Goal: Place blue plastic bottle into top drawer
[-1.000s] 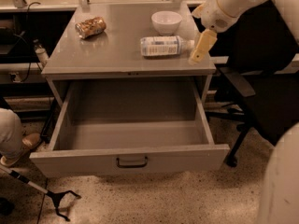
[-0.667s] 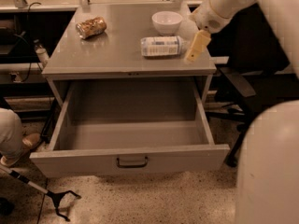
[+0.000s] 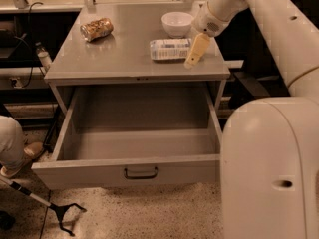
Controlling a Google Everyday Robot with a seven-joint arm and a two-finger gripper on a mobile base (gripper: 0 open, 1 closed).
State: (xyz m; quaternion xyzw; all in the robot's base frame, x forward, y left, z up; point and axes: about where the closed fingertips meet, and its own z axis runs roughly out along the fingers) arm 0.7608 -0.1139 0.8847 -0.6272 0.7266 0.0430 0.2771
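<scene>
The blue plastic bottle lies on its side on the grey cabinet top, just in front of the white bowl. My gripper hangs right beside the bottle's right end, low over the cabinet top, with its pale fingers pointing down and to the left. It holds nothing that I can see. The top drawer is pulled fully out below, its inside bare, with a dark bar handle at the centre of its front panel.
A white round bowl stands behind the bottle. A brownish-gold can lies at the back left of the top. My arm's large white body fills the right foreground. A person's leg and shoe and a grabber tool are at the left on the floor.
My gripper has moved left and a little down, closer to the bottle's right end. The bottle, bowl, can and drawer have not moved.
</scene>
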